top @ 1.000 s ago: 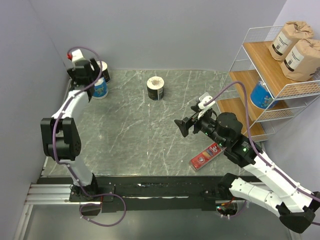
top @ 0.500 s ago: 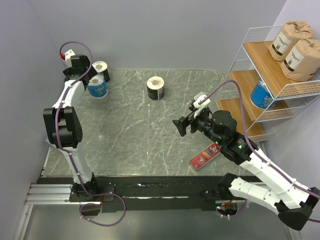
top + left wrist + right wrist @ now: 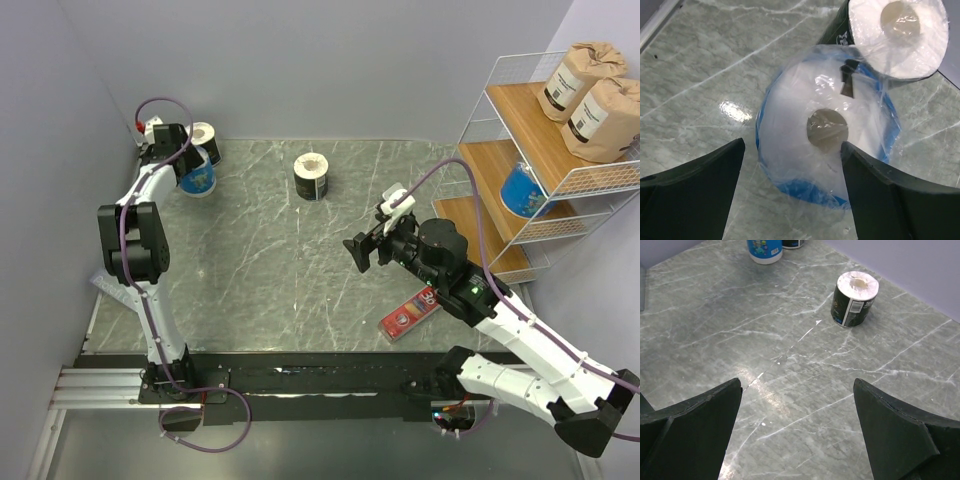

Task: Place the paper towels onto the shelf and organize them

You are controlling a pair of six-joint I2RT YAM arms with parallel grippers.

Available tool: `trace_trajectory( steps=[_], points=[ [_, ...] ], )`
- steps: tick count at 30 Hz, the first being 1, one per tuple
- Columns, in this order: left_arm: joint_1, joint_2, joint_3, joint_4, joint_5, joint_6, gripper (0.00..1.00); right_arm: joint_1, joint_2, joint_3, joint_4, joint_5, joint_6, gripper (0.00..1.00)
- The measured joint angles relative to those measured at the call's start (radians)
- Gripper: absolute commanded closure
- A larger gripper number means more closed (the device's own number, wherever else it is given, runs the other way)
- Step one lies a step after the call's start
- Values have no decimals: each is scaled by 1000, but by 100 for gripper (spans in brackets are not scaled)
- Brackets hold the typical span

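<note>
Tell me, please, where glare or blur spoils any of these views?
Left wrist: a bright glare spot on the marble table, and highlights on the shiny wrapper of the blue roll. Right wrist: only a faint sheen on the marble, the black roll crisp. Top external: evenly lit, soft shadows, no blur.

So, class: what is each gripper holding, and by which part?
Right gripper: nothing, open. Left gripper has one finger beside the blue roll, the other over its top by the core hole; whether it grips cannot be told.

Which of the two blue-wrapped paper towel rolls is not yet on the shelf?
The blue-wrapped roll standing at the grey marble table's far-left corner, at the left pincer's fingers. The other blue roll sits on the white wire shelf's middle wooden tier.
</note>
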Motion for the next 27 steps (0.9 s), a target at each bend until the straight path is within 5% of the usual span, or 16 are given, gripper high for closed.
trace_trajectory(
  steps=[27],
  points=[
    [11, -4, 14, 19, -24, -21, 14, 0, 11, 0, 1, 7, -10, 0]
  ],
)
